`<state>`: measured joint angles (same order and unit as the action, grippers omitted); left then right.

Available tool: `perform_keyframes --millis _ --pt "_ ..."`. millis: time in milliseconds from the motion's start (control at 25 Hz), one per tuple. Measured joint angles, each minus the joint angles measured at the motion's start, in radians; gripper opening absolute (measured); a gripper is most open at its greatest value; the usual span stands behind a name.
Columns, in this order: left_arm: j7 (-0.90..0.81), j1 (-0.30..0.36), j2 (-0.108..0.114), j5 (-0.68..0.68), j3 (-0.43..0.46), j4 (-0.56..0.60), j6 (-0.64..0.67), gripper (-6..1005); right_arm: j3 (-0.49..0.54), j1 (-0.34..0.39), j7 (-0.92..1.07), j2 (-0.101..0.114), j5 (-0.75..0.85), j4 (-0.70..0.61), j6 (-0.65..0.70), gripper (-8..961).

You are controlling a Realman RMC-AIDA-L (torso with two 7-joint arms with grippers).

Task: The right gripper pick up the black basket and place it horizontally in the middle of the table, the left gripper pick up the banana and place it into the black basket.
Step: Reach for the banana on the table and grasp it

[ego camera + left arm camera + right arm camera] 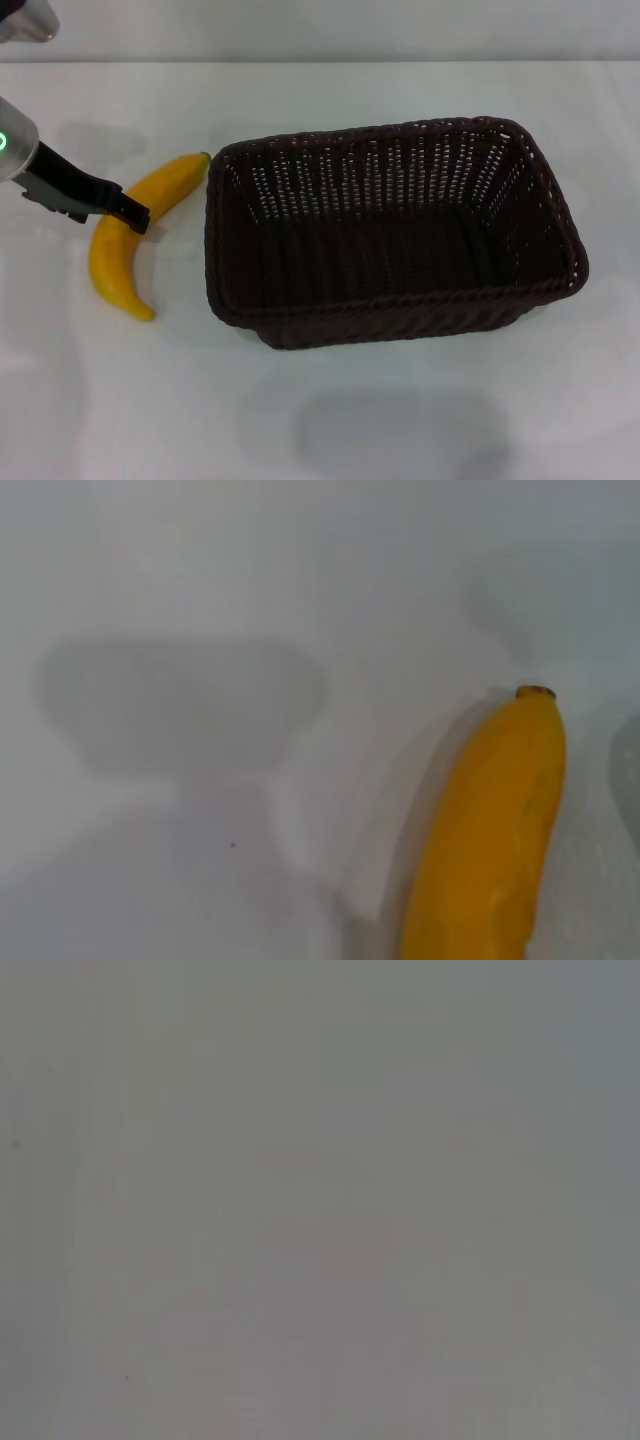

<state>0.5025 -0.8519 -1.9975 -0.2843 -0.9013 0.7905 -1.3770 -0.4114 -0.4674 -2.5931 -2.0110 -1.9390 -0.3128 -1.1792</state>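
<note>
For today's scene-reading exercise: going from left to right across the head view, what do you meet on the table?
left gripper reaching in from the left edge → banana, lying on the white table → black basket, standing right beside the banana's tip.

yellow-orange banana, woven black basket

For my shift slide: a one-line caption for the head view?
Left hand over the banana beside the black basket on the table.
</note>
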Motion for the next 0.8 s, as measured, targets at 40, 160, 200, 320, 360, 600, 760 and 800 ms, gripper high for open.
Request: perform_keyframes --millis 40,160,200,320,360,600,760,800 --pt "0.000 0.000 0.000 0.001 0.000 -0.003 0.006 782 0.001 0.000 0.000 0.000 0.000 0.000 0.000 685" --pt "-0.002 0.000 0.000 0.004 0.000 -0.005 0.015 770 0.005 -0.003 0.000 0.000 0.000 0.000 0.000 685" --pt "-0.002 0.000 0.001 0.004 -0.001 -0.007 0.015 766 0.005 -0.003 0.001 0.000 0.000 0.000 0.000 685" --pt "-0.003 -0.009 0.007 0.005 -0.001 -0.030 0.021 753 0.002 -0.005 0.005 0.000 0.000 0.000 0.000 684" --pt "-0.003 -0.012 0.008 0.005 -0.001 -0.041 0.023 749 0.000 -0.006 0.006 0.000 0.000 0.001 0.000 684" --pt "-0.002 -0.027 0.001 0.049 -0.001 -0.057 0.028 590 -0.004 -0.010 0.007 0.000 0.000 0.001 0.001 684" --pt "-0.002 -0.027 0.001 0.055 0.001 -0.051 0.033 506 -0.004 -0.011 0.007 0.000 0.000 0.001 0.001 684" --pt "-0.005 -0.027 0.004 0.054 0.003 -0.037 0.030 501 -0.004 -0.011 0.007 0.000 0.000 0.001 0.001 684"
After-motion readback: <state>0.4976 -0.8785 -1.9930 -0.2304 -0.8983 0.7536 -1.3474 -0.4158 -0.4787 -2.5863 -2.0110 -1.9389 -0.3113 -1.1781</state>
